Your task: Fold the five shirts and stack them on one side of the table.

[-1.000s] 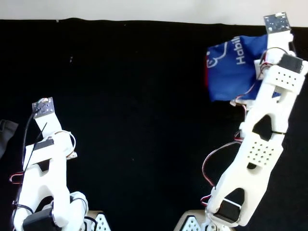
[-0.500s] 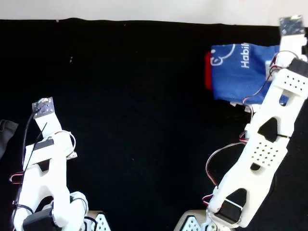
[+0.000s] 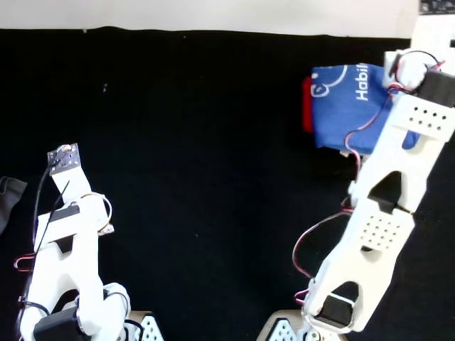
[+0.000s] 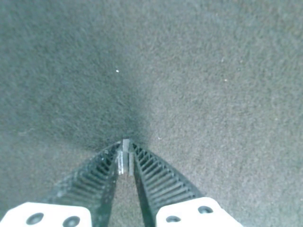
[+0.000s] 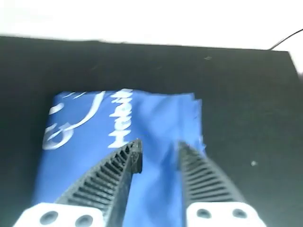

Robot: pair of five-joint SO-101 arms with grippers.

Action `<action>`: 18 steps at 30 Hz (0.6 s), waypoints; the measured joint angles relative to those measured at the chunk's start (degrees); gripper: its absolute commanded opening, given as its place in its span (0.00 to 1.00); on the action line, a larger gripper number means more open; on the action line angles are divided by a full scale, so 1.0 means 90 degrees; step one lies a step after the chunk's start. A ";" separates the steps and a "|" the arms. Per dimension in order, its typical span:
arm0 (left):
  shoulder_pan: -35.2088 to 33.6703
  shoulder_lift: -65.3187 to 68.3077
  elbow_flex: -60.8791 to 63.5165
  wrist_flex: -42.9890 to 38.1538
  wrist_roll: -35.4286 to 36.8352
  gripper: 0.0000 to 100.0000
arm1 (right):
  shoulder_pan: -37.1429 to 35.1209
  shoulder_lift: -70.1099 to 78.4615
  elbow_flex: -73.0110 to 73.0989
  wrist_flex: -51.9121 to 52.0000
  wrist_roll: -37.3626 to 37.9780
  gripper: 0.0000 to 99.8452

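One folded blue shirt (image 3: 348,106) lies at the far right corner of the table (image 3: 199,142), a red edge (image 3: 306,106) peeking from under it toward the table's middle. The right gripper (image 5: 159,147) hangs over that same corner, fingers spread and empty. The left gripper (image 4: 124,146) sits over the table's near left, fingers pressed together on nothing. The cloth looks light, limp and quick to unfold, so a pinch through all layers at a folded edge would likely hold best.
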 measured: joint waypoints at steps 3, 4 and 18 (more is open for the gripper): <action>0.0000 0.0000 0.0000 0.0000 0.0000 0.01 | -0.0342 -0.0391 -0.0283 0.1016 0.0000 0.03; 0.0000 0.0000 0.0000 0.0000 0.0000 0.01 | -0.0430 -0.0508 -0.0283 0.1133 0.0000 0.03; 0.0000 0.0000 0.0000 0.0000 0.0000 0.01 | -0.2100 -0.5216 0.5431 0.1133 -0.0821 0.03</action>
